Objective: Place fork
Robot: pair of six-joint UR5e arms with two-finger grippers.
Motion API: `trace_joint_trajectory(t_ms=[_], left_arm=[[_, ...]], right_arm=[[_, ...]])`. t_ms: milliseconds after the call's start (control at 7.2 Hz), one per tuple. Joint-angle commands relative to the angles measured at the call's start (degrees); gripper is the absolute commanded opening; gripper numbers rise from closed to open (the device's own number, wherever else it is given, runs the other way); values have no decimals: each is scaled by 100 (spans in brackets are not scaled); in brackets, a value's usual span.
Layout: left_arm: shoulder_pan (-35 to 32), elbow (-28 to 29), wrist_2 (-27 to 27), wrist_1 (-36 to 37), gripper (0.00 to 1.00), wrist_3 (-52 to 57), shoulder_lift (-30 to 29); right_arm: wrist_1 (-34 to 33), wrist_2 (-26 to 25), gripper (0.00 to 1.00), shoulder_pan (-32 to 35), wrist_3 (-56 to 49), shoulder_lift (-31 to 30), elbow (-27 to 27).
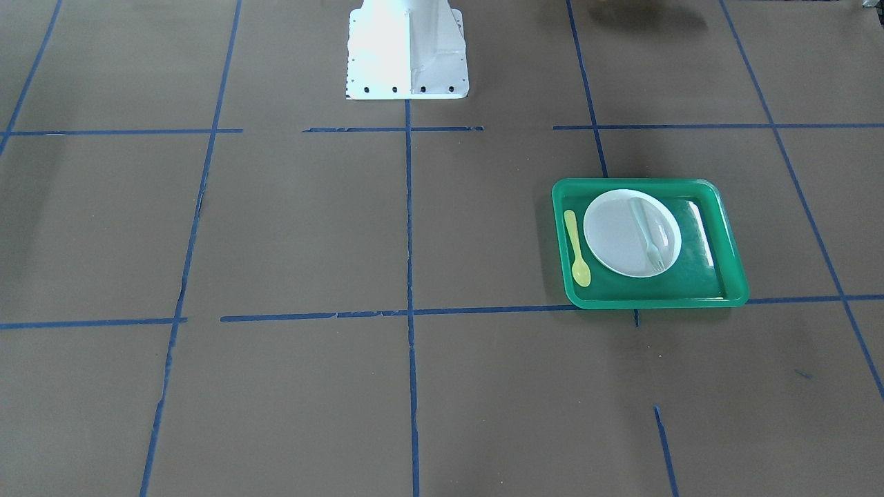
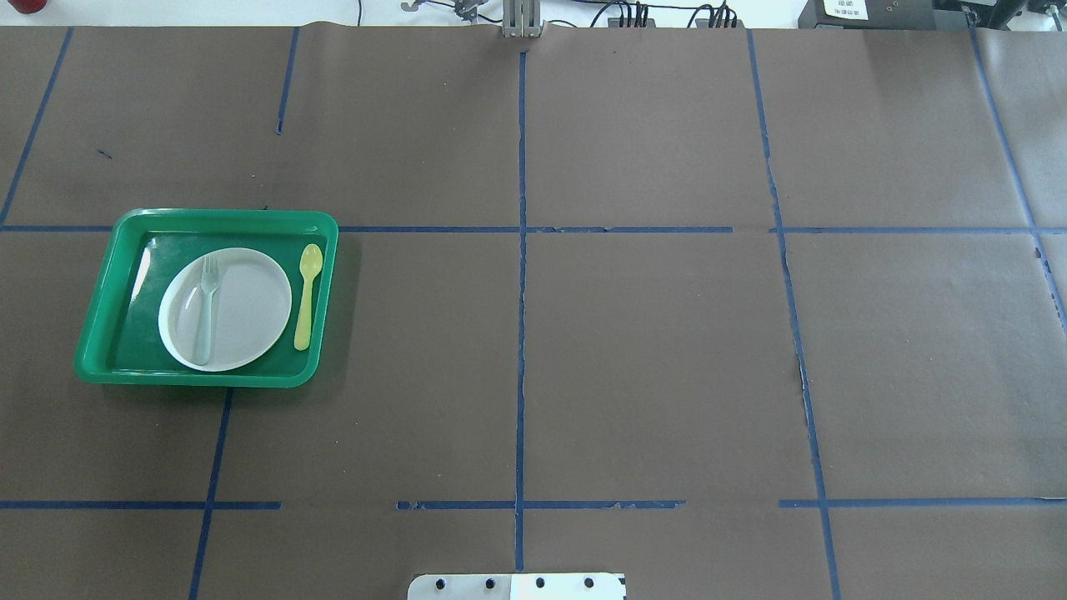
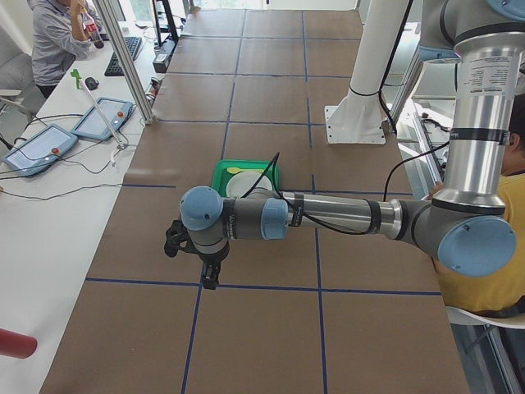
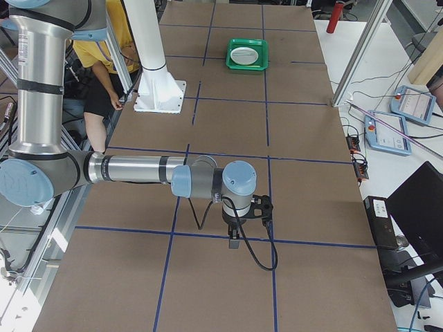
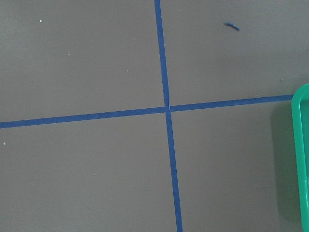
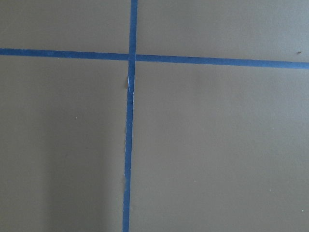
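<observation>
- Table (image 2: 650, 350): a wide surface covered in brown paper and divided into large squares by blue tape lines.
- Left arm (image 3: 344, 215): it stretches out level above the table, with its pincer (image 3: 211, 281) pointing straight down. The pincer shows only in a side view, so I cannot tell whether it is wide or narrow. Its wrist camera sees bare table and one edge of the tray.
- Right arm (image 4: 131, 169): it reaches out level over the table's other end, well apart from the tray. Its pincer (image 4: 234, 242) also points down, and again I cannot tell how wide it is.
- Base (image 1: 407, 48): a white mount, bolted at the middle of the robot's side of the table.
- Tray (image 2: 208, 379): green and rectangular, it sits on the robot's left part of the table.
- Plate (image 2: 246, 308): white and round, inside the tray.
- Spoon (image 2: 305, 293): yellow, on the tray floor just beside the plate, on the plate's right.
- Fork (image 2: 204, 312): pale, it lies on the plate's left part, with its tines pointing away from the robot.
</observation>
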Motion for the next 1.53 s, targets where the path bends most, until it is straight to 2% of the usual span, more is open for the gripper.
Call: trace_joint_trajectory(t_ms=[0,556,694,833,1111,1389], left_arm=[[26,-13,9,17,100,-26,-7],[18,-118,9,-26,100,-27,72],[122,-144,9,-392,100,-70,38],[219,-397,-26,-543,100,-627,72],[1366,-942,18,-702,99,-2094,-23],[2367,-910,166,-1682,100,-3684,-164]], right_arm=[[0,0,100,0,-4,0,0],[0,0,100,0,5,0,0],[0,0,100,0,-4,0,0],[0,0,100,0,5,0,0],[0,0,100,0,-4,0,0],[0,0,100,0,-4,0,0]])
